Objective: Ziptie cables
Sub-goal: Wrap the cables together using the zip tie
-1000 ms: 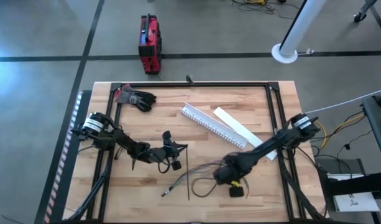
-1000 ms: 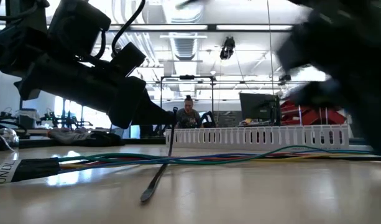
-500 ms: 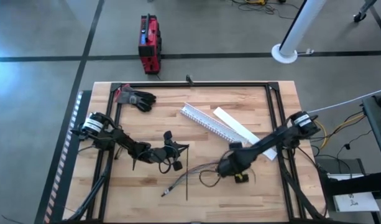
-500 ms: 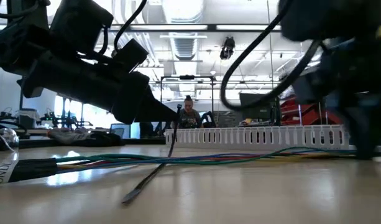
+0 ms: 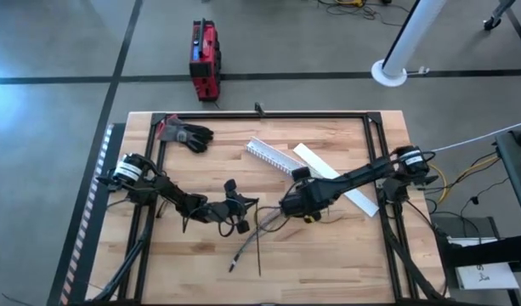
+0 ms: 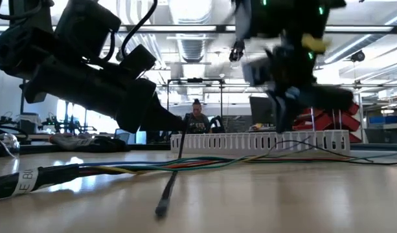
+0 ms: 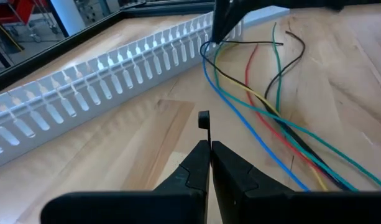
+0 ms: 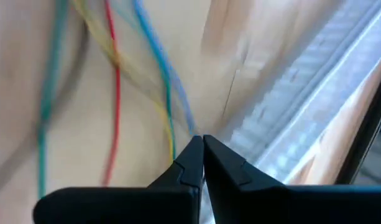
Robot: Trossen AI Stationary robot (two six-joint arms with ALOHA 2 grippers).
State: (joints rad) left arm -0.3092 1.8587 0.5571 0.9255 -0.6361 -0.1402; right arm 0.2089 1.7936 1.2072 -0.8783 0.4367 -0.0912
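Note:
The cables (image 5: 262,229) are thin green, blue, red, yellow and dark wires. They lie across the table's middle as a bundle whose near end (image 5: 235,263) rests on the wood. My right gripper (image 5: 285,206) is shut on their far part, next to the white slotted channel (image 5: 273,157). My left gripper (image 5: 250,204) hovers just left of it, shut on a black zip tie (image 6: 172,171). In the left wrist view the wires (image 7: 265,106) fan out from the right fingers (image 7: 222,22). My left gripper pinches the zip tie's upper end (image 7: 204,121) between its two fingertips, coming level from the table's left. The tie slants down below the fingers, and its lower end (image 6: 162,207) rests on the table. My right gripper pinches several wires together (image 7: 209,46) at its fingertips, pointing down from above. That part is lifted off the table, and the wires run slack from it down to the wood (image 6: 204,165).
The white slotted channel and its flat lid (image 5: 332,177) lie slantwise behind the grippers. A black glove (image 5: 188,134) sits at the far left corner. Black frame rails (image 5: 268,115) edge the table. A red box (image 5: 205,59) stands on the floor beyond.
My right gripper has risen and gone toward the table's left and far edge, up to the channel. It has dragged the wires with it, so their loops have drawn out into a straighter run. The zip tie's lower end has swung a little.

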